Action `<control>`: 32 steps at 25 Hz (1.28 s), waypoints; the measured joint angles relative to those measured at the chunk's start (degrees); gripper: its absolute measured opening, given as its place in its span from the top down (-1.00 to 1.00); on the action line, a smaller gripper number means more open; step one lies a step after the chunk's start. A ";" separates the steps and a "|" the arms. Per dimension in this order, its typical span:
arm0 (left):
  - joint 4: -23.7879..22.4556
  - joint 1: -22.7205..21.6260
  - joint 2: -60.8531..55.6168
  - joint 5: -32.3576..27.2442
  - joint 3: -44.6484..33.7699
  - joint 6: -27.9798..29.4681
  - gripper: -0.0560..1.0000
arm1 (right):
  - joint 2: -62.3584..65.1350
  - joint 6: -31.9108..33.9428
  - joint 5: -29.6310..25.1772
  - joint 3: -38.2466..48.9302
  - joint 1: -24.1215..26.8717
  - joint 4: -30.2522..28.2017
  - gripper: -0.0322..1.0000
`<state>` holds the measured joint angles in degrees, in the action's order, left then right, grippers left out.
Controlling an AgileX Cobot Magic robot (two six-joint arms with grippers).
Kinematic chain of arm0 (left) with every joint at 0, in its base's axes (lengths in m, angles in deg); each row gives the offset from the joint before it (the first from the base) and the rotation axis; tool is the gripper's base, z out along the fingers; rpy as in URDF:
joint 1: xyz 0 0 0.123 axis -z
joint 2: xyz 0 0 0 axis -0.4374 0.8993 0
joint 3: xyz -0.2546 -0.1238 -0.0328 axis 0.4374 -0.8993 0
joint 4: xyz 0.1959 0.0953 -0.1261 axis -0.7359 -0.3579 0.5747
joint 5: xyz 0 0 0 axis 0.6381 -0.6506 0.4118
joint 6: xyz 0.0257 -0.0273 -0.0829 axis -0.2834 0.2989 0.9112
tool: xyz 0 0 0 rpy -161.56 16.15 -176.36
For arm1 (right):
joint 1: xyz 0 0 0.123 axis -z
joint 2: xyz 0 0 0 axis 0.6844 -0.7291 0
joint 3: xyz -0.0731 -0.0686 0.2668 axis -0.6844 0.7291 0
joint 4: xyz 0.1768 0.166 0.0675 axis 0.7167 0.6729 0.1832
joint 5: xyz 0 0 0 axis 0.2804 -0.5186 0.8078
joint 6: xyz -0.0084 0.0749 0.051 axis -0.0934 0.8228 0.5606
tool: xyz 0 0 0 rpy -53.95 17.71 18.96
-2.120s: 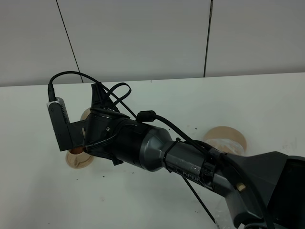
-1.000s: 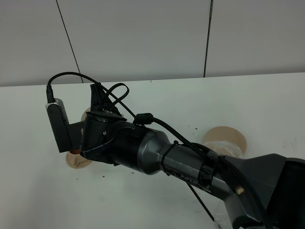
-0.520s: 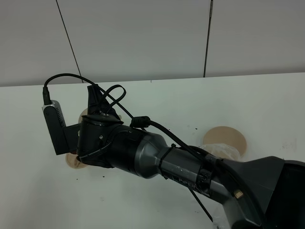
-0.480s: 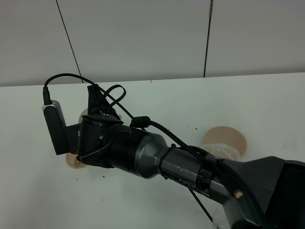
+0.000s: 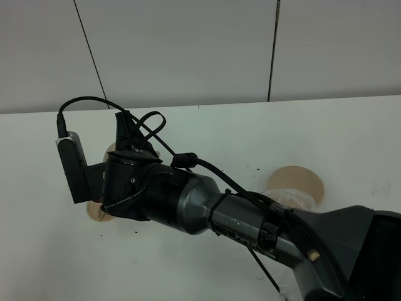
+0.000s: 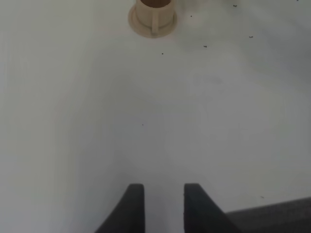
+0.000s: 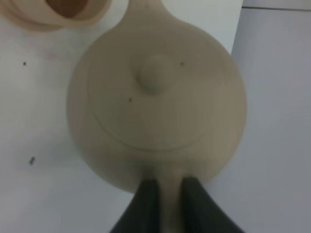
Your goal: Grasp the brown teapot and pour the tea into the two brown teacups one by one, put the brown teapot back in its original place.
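The bench (image 5: 351,138) is partly hidden by the right arm (image 5: 207,210) in the high view. The brown teapot (image 7: 155,97) is held by its handle in the right claw (image 7: 169,188), clamped tight, toward the bench's left side, well apart from the plate (image 5: 294,182). A tea-filled teacup (image 7: 68,7) is seen just beside it. The left claw (image 6: 164,190) is narrowly parted, nothing gripped.

The right arm (image 5: 207,210) hides the teapot (image 7: 155,97) in the high view.

Lab: white table (image 5: 351,138), grey panel wall (image 5: 188,50)
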<state>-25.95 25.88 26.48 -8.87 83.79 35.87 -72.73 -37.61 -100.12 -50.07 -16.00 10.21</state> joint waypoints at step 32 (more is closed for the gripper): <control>0.00 0.00 0.00 0.00 0.00 0.00 0.39 | 0.00 0.52 -0.36 0.00 -0.05 -0.23 0.75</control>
<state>-25.95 25.88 26.48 -8.87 83.79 35.87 -72.73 -37.08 -100.48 -50.07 -16.05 9.97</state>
